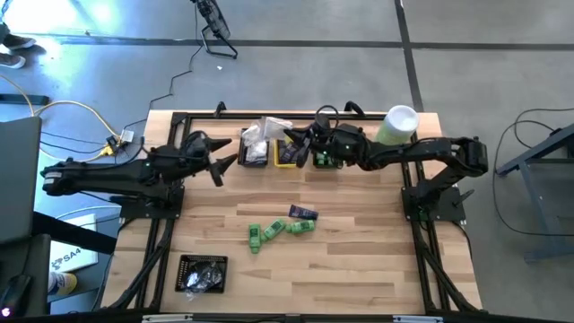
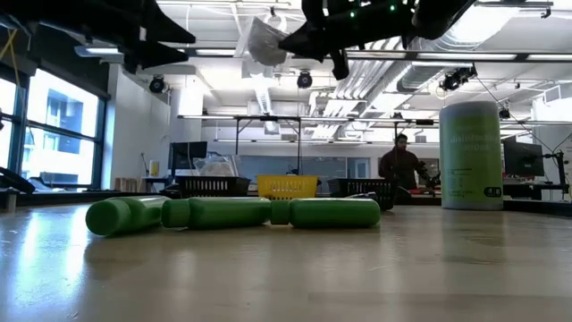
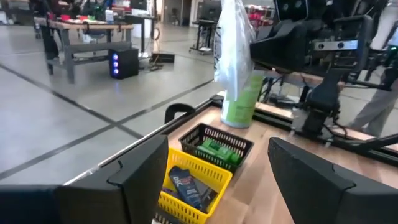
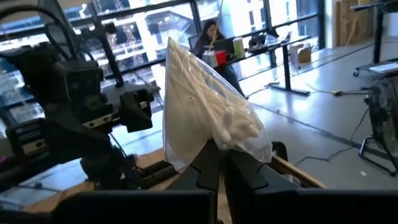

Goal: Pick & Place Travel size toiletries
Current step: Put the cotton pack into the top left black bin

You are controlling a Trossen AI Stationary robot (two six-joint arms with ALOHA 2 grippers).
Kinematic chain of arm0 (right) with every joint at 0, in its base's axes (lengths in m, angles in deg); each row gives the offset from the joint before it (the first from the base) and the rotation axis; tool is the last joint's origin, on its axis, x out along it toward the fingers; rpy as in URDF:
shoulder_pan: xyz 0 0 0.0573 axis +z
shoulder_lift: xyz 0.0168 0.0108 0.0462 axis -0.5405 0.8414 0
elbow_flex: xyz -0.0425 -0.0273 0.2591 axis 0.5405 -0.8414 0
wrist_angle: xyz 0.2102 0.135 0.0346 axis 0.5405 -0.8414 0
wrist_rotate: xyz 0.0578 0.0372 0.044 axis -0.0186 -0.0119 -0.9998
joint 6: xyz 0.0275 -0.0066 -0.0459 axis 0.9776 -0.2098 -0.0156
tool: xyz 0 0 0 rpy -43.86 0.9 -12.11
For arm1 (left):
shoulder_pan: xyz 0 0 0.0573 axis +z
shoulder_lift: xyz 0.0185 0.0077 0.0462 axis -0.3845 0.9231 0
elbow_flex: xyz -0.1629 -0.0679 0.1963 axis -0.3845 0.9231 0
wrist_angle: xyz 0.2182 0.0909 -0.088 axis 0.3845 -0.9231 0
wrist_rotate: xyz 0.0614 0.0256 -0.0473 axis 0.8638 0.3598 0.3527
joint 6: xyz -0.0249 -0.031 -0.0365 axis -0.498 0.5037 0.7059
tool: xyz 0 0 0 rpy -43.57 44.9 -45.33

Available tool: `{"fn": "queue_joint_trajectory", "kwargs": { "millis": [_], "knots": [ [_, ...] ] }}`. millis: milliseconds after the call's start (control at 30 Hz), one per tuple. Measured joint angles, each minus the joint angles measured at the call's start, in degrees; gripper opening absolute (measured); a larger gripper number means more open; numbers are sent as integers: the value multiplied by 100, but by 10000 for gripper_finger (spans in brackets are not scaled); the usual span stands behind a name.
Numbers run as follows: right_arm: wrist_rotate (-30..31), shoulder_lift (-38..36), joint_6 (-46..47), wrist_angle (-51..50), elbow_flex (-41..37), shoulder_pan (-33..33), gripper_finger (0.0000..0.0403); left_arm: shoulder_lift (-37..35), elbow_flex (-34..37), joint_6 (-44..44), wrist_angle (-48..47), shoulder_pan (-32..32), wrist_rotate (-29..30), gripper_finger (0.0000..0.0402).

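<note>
My right gripper (image 1: 289, 136) is shut on a clear packet of white cotton swabs (image 4: 205, 99), which it holds in the air over the row of small bins at the table's far side. My left gripper (image 1: 230, 161) stands open and empty, level, just left of those bins and pointing at them. Several bright green little bottles (image 1: 280, 231) lie on their sides at the table's middle, with a dark blue tube (image 1: 303, 213) beside them. In the left wrist view another blue tube (image 3: 186, 186) lies in the yellow bin (image 3: 214, 174). Green bottles (image 3: 217, 151) fill the black bin behind it. My right gripper pinches the packet's wide lower edge near its middle between its two fingertips. The fingers lie level and come from the table's right side. The packet is lifted clear of the bins and stands out past the fingertips, narrowing upward to a pointed corner above the pinched edge.
A big pale-green cylinder with a white lid (image 1: 399, 126) stands at the far right, behind my right arm. A black bin with dark pieces (image 1: 202, 273) sits near the front left. The black frame rails (image 1: 161, 260) run along both sides. Bare wood lies at the front right.
</note>
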Motion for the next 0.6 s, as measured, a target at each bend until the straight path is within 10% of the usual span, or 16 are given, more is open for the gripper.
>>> {"fn": "queue_joint_trajectory", "kwargs": {
  "millis": [600],
  "knots": [
    [-1969,2,-154,-495,-4,-852,3,1846,3,592,2365,1094,-1248,269]
  ]
}}
